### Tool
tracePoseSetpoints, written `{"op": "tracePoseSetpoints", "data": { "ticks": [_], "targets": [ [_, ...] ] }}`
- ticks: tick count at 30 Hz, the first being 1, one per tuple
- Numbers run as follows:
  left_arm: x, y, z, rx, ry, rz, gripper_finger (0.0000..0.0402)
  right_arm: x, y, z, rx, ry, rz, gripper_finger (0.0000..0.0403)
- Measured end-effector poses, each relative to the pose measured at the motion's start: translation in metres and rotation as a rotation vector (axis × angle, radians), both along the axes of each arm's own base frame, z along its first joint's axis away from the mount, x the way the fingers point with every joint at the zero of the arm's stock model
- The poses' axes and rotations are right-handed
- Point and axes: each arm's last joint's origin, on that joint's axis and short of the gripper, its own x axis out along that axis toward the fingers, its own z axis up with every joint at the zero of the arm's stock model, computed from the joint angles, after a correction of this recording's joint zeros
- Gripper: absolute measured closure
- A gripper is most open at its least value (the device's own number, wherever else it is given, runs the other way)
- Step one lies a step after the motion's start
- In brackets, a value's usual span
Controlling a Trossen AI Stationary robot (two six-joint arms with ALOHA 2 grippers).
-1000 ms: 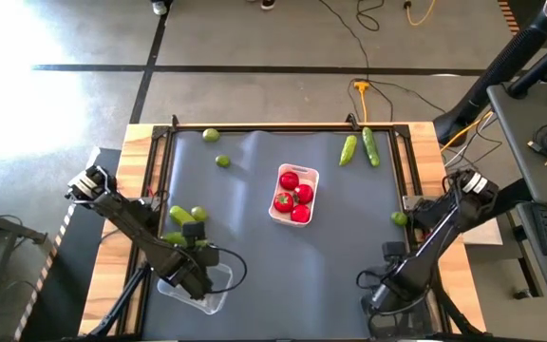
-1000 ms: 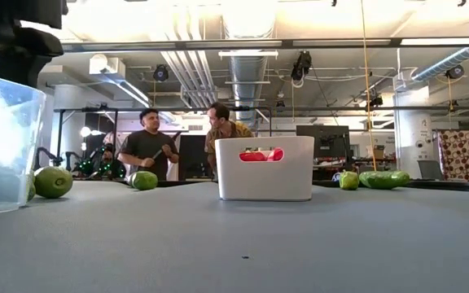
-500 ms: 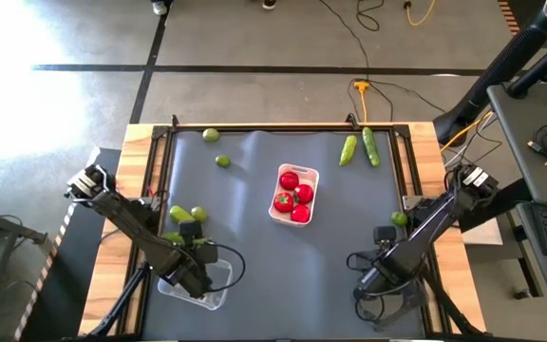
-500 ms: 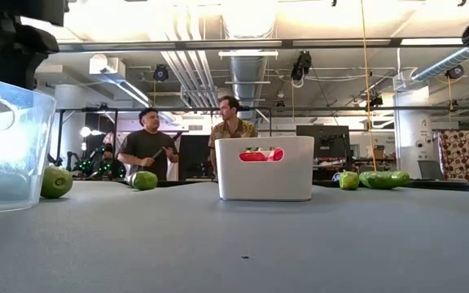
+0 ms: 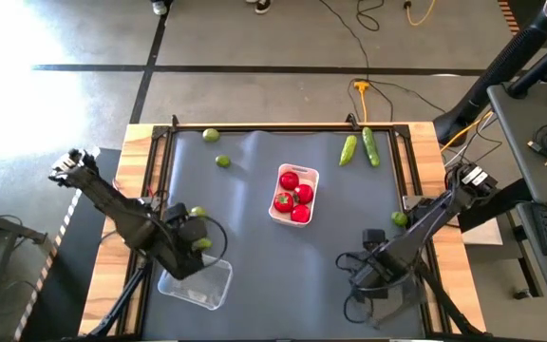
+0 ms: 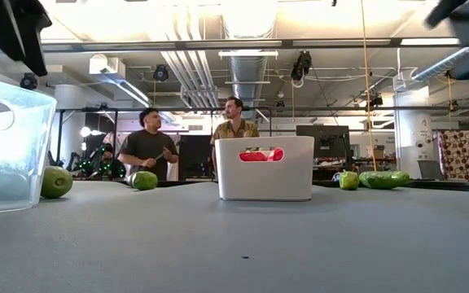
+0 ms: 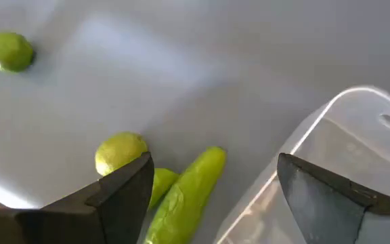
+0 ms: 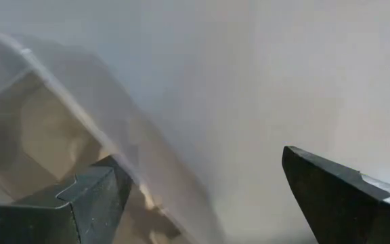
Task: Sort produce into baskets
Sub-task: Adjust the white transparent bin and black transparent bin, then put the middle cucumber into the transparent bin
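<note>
The opaque white tray (image 5: 309,177) holds several red tomatoes (image 5: 292,197) at mid-table. The clear tray (image 5: 198,286) rests on its base near the front left. My left gripper (image 5: 196,249) is open and empty just beyond it, above a lime (image 7: 120,153) and a cucumber (image 7: 187,193) lying on the mat. My right gripper (image 5: 354,275) is open at the front right. In the right wrist view its fingers (image 8: 90,196) stand on either side of the smoky translucent tray's wall (image 8: 80,102); I cannot tell whether they touch it. Two cucumbers (image 5: 360,148) lie at the far right.
Loose limes lie at the far left (image 5: 210,136), a little nearer (image 5: 222,161) and by the right edge (image 5: 399,218). The grey mat (image 5: 254,247) is bounded by wooden table edges. Two people (image 6: 194,146) stand in the room beyond the far edge.
My left gripper has drawn up and away from the clear tray, toward the far edge. The tray slid slightly and now stands alone on the mat. My right gripper has moved toward the table's left along the front.
</note>
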Motion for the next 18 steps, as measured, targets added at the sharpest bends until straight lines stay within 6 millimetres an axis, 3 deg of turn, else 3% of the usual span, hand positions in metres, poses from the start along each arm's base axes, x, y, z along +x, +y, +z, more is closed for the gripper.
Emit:
{"op": "tracePoseSetpoints", "data": {
  "ticks": [6,11,18],
  "targets": [
    [-0.001,0.027,0.005,-0.085,0.022,0.061,0.0116,0.003,-0.008,0.002,-0.018,-0.002,-0.038,0.0039],
    [0.006,0.058,-0.001,-0.144,0.111,0.099,0.0119,-0.001,-0.013,0.007,-0.037,0.026,-0.044,0.0039],
    [0.015,0.104,-0.022,-0.221,0.286,0.123,0.0119,0.000,-0.013,0.057,0.021,-0.093,-0.096,0.0039]
  ]
}}
